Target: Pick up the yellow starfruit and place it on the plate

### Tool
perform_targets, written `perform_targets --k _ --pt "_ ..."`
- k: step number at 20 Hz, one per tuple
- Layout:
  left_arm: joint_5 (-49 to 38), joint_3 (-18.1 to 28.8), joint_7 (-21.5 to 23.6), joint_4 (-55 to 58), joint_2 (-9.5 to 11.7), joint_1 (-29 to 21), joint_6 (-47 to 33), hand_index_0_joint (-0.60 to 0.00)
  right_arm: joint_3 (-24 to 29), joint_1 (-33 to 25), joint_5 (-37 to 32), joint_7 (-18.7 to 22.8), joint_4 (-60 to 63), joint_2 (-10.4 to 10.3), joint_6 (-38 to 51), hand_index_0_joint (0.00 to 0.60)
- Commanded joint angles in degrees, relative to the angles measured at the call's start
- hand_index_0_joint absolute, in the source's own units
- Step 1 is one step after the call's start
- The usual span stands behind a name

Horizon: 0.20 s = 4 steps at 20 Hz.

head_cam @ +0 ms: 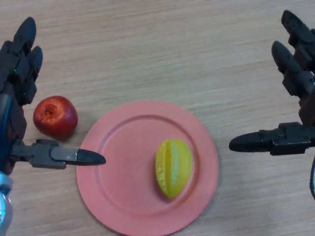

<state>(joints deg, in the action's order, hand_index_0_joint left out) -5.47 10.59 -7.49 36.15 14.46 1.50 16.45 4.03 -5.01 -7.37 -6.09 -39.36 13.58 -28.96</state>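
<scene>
Both hands, left (pixel 19 83) and right (pixel 295 98), spread wide, empty. Starfruit (pixel 173 167) on plate (pixel 128 132); apple (pixel 55 117) beside the rim.

The picture's edges cut off both arms and the plate (pixel 123 216).

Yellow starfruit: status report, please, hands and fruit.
Left hand open, right hand open, both holding nothing. Yellow ribbed starfruit lying on round pink plate. Red apple beside plate, apart.
</scene>
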Motion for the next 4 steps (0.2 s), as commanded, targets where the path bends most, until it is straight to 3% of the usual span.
perform_targets --k 1,4 --pt "-0.87 4.69 -0.18 3.66 1.03 -0.85 -3.42 0.0 1.6 -0.89 1.09 -1.27 -3.79 1.77 4.65 0.0" --pt "-0.67 5.68 0.23 3.44 0.88 -0.31 -5.31 0.0 1.37 -0.16 2.62 -2.17 -3.02 1.35 6.33 0.0"
